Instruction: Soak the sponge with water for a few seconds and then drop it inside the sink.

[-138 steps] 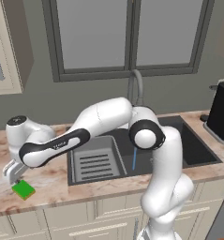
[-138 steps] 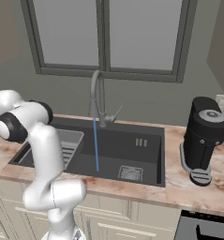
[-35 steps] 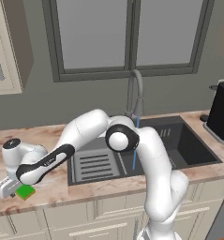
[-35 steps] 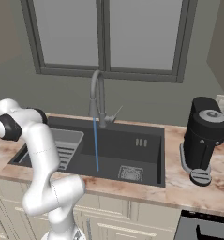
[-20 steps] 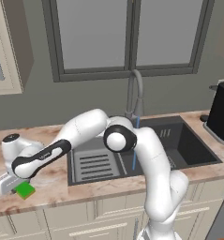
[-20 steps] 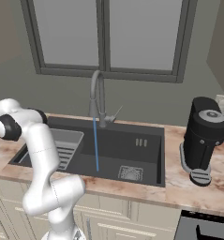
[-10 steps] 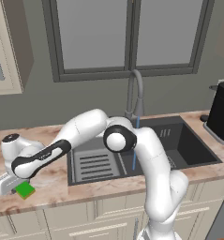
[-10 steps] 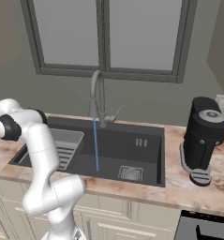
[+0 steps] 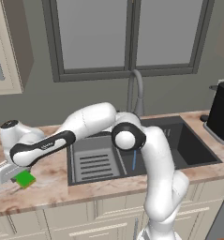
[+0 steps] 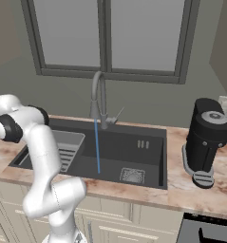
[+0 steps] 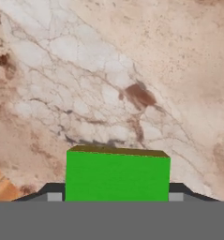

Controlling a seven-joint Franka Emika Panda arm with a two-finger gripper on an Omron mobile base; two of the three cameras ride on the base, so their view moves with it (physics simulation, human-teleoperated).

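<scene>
The bright-green sponge [image 9: 24, 179] sits between the fingers of my gripper [image 9: 16, 175] at the far left end of the marble counter, well left of the sink [image 9: 190, 151]. It hangs just above the stone. In the hand view the sponge [image 11: 117, 176] spans the gap between the two dark fingertips of the gripper [image 11: 115, 197], which is shut on it. A thin blue stream of water [image 10: 97, 147] falls from the curved faucet [image 10: 99, 92] into the dark sink [image 10: 136, 147]. The water [image 9: 134, 161] also shows behind my forearm.
A lighter grey ribbed rack insert [image 9: 94, 160] fills the sink's left part, between the sponge and the stream. A black coffee machine [image 10: 206, 140] stands on the counter right of the sink. Veined marble counter [image 11: 108, 70] lies under the hand. A window is behind the faucet.
The gripper has risen slightly with the sponge clamped in it; the sponge now sits a little higher over the counter. The water keeps running.
</scene>
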